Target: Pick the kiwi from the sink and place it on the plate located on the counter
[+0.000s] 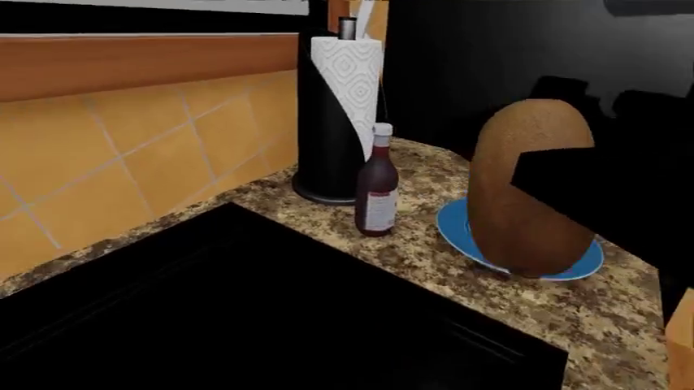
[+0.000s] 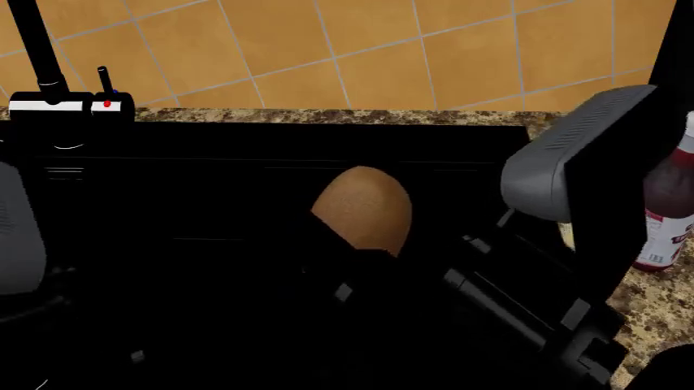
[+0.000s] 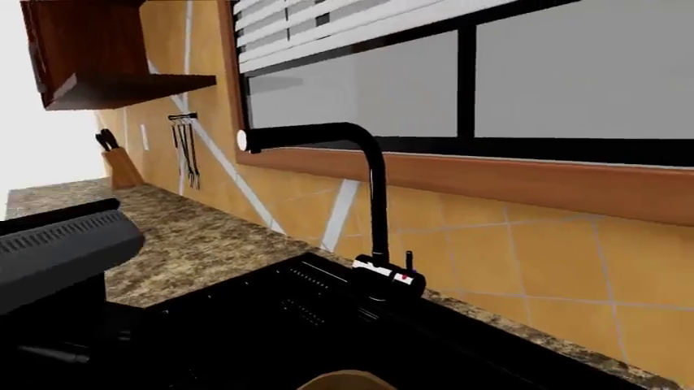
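Over the black sink (image 2: 217, 203), being held clenched in the right gripper: the kiwi (image 1: 521, 195), standing long axis upright, clear of the basin floor. Lying straight beyond it in the left wrist view, resting on the granite counter (image 1: 586, 317): the blue-rimmed plate (image 1: 453, 230), partly hidden behind the fruit, not yet under it judging by the head view. Standing just beside the plate and crowding the likely path: a dark red bottle (image 1: 376, 191), with a paper towel roll (image 1: 341, 106) behind that. Hanging near on the plate's side and carrying the kiwi: the right arm (image 2: 564, 162), its gripper being clenched. Probably calling for a sideways carry skirting the bottle, then lowering.
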Controlling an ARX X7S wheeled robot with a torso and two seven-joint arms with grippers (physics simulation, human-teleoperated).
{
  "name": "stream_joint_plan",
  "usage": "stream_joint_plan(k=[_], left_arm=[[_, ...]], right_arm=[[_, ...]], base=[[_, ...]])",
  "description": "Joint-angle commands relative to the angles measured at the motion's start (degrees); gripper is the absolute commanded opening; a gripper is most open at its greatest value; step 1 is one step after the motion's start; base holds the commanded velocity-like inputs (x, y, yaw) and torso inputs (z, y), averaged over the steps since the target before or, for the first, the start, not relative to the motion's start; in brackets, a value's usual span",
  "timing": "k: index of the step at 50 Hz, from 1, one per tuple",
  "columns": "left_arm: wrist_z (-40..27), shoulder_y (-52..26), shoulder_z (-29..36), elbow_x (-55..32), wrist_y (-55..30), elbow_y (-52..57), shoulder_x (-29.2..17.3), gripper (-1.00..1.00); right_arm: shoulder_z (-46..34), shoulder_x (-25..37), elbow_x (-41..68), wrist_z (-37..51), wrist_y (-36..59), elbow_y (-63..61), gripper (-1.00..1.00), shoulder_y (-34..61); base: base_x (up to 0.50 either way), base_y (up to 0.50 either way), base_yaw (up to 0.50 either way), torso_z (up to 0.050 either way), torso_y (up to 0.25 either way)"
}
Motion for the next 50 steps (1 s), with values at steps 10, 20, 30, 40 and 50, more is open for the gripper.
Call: stream_joint_plan(k=[10, 20, 30, 40, 50], left_arm=[[-11.62, 6.55, -0.18, 8.1, 2.68, 6.91, -0.06, 1.0], [-14.82, 6.19, -0.73, 9.79, 3.59, 6.17, 0.79, 1.0], [-14.93, 6.61, 1.2, 13.55, 5.54, 4.08, 0.64, 1.0], [-15.99, 7.17, 1.51, 14.59, 6.33, 4.15, 0.57, 1.0], [-15.7, 8.17, 0.76, 13.6, 7.07, 4.39, 0.38, 1.0]], right_arm=[[-3.93, 7.73, 15.42, 30.58, 4.08, -1.61, -1.0, 9.55], [-12.01, 15.19, 26.37, 48.49, 2.16, 0.79, -1.0, 11.35], [-15.53, 21.09, 33.45, 55.92, -0.26, 0.59, -1.0, 13.54], [-13.78, 25.4, 35.2, 56.71, -0.95, 0.51, -1.0, 13.32], [-13.37, 28.77, 37.63, 57.47, -1.78, 0.55, -1.0, 13.26]], base=[[0.0, 0.0, 0.0, 0.0, 0.0], [0.0, 0.0, 0.0, 0.0, 0.0], [0.0, 0.0, 0.0, 0.0, 0.0], [0.0, 0.0, 0.0, 0.0, 0.0], [0.0, 0.0, 0.0, 0.0, 0.0]])
